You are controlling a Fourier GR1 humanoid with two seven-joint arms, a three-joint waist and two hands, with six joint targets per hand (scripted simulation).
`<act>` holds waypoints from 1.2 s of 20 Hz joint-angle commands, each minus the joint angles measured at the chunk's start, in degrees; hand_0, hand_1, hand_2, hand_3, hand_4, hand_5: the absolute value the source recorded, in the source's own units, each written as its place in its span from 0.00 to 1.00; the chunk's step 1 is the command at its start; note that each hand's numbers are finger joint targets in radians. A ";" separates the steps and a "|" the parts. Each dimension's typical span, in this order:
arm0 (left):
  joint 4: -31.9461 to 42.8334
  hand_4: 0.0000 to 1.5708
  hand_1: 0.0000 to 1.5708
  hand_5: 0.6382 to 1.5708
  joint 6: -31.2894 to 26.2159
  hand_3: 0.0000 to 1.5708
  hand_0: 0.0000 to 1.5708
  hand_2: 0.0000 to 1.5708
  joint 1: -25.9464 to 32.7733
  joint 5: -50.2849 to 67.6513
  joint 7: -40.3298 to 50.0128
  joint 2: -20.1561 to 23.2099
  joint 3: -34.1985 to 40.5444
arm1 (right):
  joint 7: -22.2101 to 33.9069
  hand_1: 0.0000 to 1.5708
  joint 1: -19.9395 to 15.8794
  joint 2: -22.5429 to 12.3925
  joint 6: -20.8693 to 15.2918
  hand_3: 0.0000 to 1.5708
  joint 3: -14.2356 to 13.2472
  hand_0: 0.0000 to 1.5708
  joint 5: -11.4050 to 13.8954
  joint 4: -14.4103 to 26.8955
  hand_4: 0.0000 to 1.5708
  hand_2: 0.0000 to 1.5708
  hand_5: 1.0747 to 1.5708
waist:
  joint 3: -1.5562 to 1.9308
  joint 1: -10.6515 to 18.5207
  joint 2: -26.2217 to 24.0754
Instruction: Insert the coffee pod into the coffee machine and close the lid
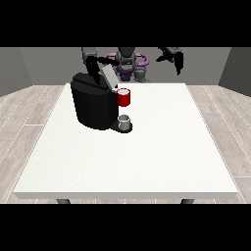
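The black coffee machine point(93, 105) stands on the left half of the white table point(147, 157). Its grey lid point(109, 76) is tilted up, above the red pod holder point(124, 97). The coffee pod's pale top shows inside the holder. A small grey cup point(125, 120) sits on the machine's base under the holder. The hand at the view's left point(91, 70) hangs just behind the raised lid, fingers straight and pointing down, holding nothing. The hand at the view's right point(177, 61) is lifted above the table's far edge, relaxed and empty.
The robot's torso point(126, 63) stands behind the table's far edge. White tabletop stretches to the right of the machine and towards the front edge. A wooden floor point(29, 112) surrounds the table.
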 commanded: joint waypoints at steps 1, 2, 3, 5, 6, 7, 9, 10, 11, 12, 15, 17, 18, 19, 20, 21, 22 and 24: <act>-3.59 0.24 0.00 1.00 2.59 0.00 0.00 0.00 2.08 0.37 2.77 -0.11 0.11 | 0.97 0.00 0.18 1.40 1.77 0.00 2.17 0.00 0.01 0.28 0.00 0.00 1.00 | 0.02 -2.68 -0.69; -4.67 0.24 0.00 1.00 1.53 0.00 0.00 0.00 2.83 0.79 2.77 0.32 -0.46 | -0.63 0.00 -2.03 -0.43 2.37 0.00 0.81 0.00 -0.37 1.20 0.05 0.00 1.00 | 0.02 -1.87 0.88; -5.69 0.23 0.00 1.00 -0.40 0.00 0.00 0.00 2.38 2.70 2.66 1.90 0.91 | -1.13 0.00 -3.02 -1.99 2.56 0.00 -0.48 0.00 -0.58 2.58 0.00 0.00 1.00 | 0.02 -0.67 2.07; -5.19 0.20 0.00 1.00 3.13 0.00 0.00 0.00 5.28 -0.47 1.50 -0.11 -1.26 | -0.16 0.00 -2.19 1.67 1.28 0.00 2.47 0.00 0.45 0.73 0.11 0.00 1.00 | 0.02 -2.60 0.60; -7.91 0.20 0.00 1.00 1.99 0.00 0.00 0.00 2.38 0.99 4.42 0.88 -0.73 | -0.25 0.00 -4.30 0.77 0.05 0.00 1.60 0.00 1.16 3.09 0.08 0.00 1.00 | 0.03 -0.35 1.80; -4.58 0.21 0.00 1.00 1.71 0.00 0.00 0.00 0.60 1.41 2.95 2.56 1.15 | 1.39 0.00 -7.54 -1.05 2.23 0.00 1.08 0.00 0.01 1.77 0.13 0.00 1.00 | 0.02 -2.03 3.74; -7.41 0.19 0.00 1.00 1.72 0.00 0.00 0.00 4.66 0.76 3.13 2.30 -0.14 | -1.23 0.00 -5.15 -1.85 2.88 0.00 1.65 0.00 1.32 2.69 0.08 0.00 1.00 | 0.02 -1.17 2.57; -4.70 0.22 0.00 1.00 1.13 0.00 0.00 0.00 7.17 -0.33 -2.53 2.63 -0.35 | -0.33 0.00 -5.54 0.95 -0.88 0.00 3.90 0.00 3.70 1.34 0.13 0.00 1.00 | 0.00 -1.23 2.89; -7.31 0.22 0.00 1.00 3.14 0.00 0.00 0.00 3.66 0.05 3.09 1.50 -0.54 | -0.54 0.00 -7.42 -0.17 1.49 0.00 3.36 0.00 2.73 2.33 0.14 0.00 1.00 | 0.02 -0.80 2.88; -5.86 0.23 0.00 1.00 0.04 0.00 0.00 0.00 3.19 2.59 2.61 3.76 1.37 | -0.24 0.00 -8.76 -0.82 2.66 0.00 2.86 0.00 1.95 2.33 0.10 0.00 1.00 | 0.01 -0.55 4.35; -5.13 0.22 0.00 1.00 1.88 0.00 0.00 0.00 2.69 0.38 1.73 2.98 0.13 | 0.97 0.00 -11.97 -0.26 0.79 0.00 4.85 0.00 4.46 1.21 0.03 0.00 1.00 | 0.01 0.10 4.69; -6.12 0.23 0.00 1.00 3.39 0.00 0.00 0.00 2.82 -0.42 2.58 0.58 -1.73 | 2.19 0.00 -12.50 -0.27 1.63 0.00 4.96 0.00 4.15 1.37 0.07 0.00 1.00 | 0.02 0.14 4.04; -5.33 0.24 0.00 1.00 4.00 0.00 0.00 0.00 3.23 -1.04 1.71 0.76 -1.57 | 0.99 0.00 -11.77 1.01 0.00 0.00 5.73 0.00 5.20 0.81 0.00 0.00 1.00 | 0.01 -0.32 4.74; -6.68 0.23 0.00 1.00 2.39 0.00 0.00 0.00 2.51 -0.39 3.40 1.16 -2.26 | 2.13 0.00 -12.65 1.07 -0.57 0.00 6.07 0.00 5.86 1.45 0.00 0.00 1.00 | 0.02 1.66 4.24; -6.23 0.24 0.00 1.00 2.40 0.00 0.00 0.00 2.31 -0.83 2.75 1.37 -2.44 | 2.37 0.00 -13.40 2.70 -2.55 0.00 5.95 0.00 5.90 1.06 0.00 0.00 1.00 | 0.01 2.42 5.20; -5.36 0.26 0.00 1.00 0.49 0.00 0.00 0.00 3.36 0.21 2.33 2.03 -2.29 | 2.90 0.00 -12.70 3.52 -2.29 0.00 6.58 0.00 5.83 0.22 0.00 0.00 1.00 | 0.00 2.35 4.59; -5.24 0.25 0.00 1.00 1.83 0.00 0.00 0.00 2.65 -1.06 0.17 2.11 -2.28 | 2.86 0.00 -14.39 1.73 -1.65 0.00 5.90 0.00 5.79 -0.36 0.00 0.00 1.00 | 0.00 2.16 6.19; -5.82 0.21 0.00 1.00 1.72 0.00 0.00 0.00 1.59 -0.65 0.74 1.37 -2.80 | 2.66 0.00 -14.59 2.09 -2.59 0.00 7.48 0.00 7.78 -0.97 0.00 0.00 1.00 | 0.00 3.95 6.72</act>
